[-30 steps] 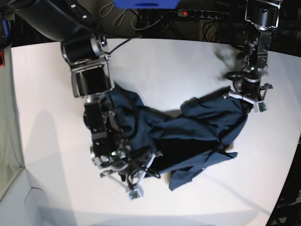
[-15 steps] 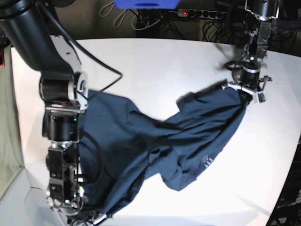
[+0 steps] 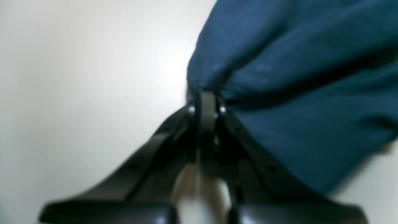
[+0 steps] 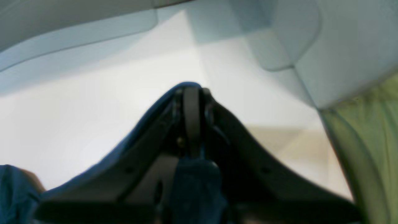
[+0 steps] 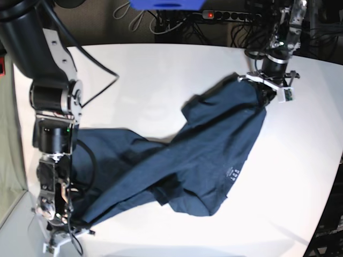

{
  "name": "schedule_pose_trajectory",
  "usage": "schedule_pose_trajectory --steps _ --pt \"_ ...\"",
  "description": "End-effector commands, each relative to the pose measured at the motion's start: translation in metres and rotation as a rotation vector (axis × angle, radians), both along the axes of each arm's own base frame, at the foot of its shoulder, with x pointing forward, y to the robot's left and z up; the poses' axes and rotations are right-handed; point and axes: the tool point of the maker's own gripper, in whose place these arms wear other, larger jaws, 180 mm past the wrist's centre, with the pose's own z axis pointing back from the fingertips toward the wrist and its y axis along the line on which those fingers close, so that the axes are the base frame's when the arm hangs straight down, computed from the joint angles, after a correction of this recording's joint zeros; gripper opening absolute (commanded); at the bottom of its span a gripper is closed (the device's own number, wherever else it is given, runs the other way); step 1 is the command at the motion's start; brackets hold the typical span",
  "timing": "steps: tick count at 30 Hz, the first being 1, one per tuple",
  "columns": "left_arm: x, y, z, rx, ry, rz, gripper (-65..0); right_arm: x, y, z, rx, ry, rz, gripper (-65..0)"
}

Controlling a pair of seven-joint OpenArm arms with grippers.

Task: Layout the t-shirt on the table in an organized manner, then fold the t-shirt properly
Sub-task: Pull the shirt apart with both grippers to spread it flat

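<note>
The dark navy t-shirt (image 5: 187, 160) lies stretched diagonally across the white table (image 5: 150, 80), still creased, with a small light print (image 5: 231, 174) showing. At the far right, my left gripper (image 5: 266, 92) is shut on one of its corners. The left wrist view shows those fingers (image 3: 203, 96) pinched on blue fabric (image 3: 295, 93) well above the table (image 3: 77, 93). Near the front-left table edge, my right gripper (image 5: 72, 227) is shut on the opposite end. In the right wrist view blue cloth (image 4: 192, 186) runs through that shut gripper (image 4: 191, 93).
A power strip (image 5: 230, 16), cables and a blue object (image 5: 167, 4) sit behind the table's far edge. Green fabric (image 4: 373, 149) hangs beside the table's left edge. The right arm's dark links (image 5: 53, 96) stand over the left side of the table.
The arms have pulled apart: the right gripper went toward the front-left corner, the left gripper toward the back. The bunched shirt has been drawn out into a long diagonal.
</note>
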Motion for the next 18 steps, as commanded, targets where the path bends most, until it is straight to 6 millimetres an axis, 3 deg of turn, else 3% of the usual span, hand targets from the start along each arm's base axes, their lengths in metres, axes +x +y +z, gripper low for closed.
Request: schedule_pose_trajectory --steps 1,4,6,8,11,15,18 --pt "0.01 0.009 0.031 0.016 -0.103 0.015 -64.5 0.004 -0.019 0.026 -0.011 -0.065 -0.054 -65.0" --pt "0.013 0.004 0.065 0.008 -0.183 0.005 -64.5 -0.01 -0.037 0.005 0.026 -0.033 -0.111 -58.3" --pt "0.014 -0.002 0.079 0.0 -0.194 -0.013 -64.4 -0.017 -0.043 -0.006 0.049 -0.017 -0.131 -50.2" --pt "0.018 -0.006 0.088 -0.003 -0.188 -0.027 -63.8 -0.025 -0.046 -0.02 0.057 0.007 -0.14 -41.9" --pt "0.027 -0.008 0.091 -0.008 -0.154 -0.036 -55.6 -0.04 -0.057 -0.041 0.041 0.051 -0.154 -29.6" --pt "0.029 -0.004 0.086 -0.012 -0.118 -0.02 -42.2 -0.055 -0.063 -0.053 0.025 0.077 -0.16 -24.1" --pt "0.027 0.008 0.087 -0.024 -0.124 0.034 -39.0 -0.067 -0.061 -0.045 -0.008 0.047 -0.127 -24.0"
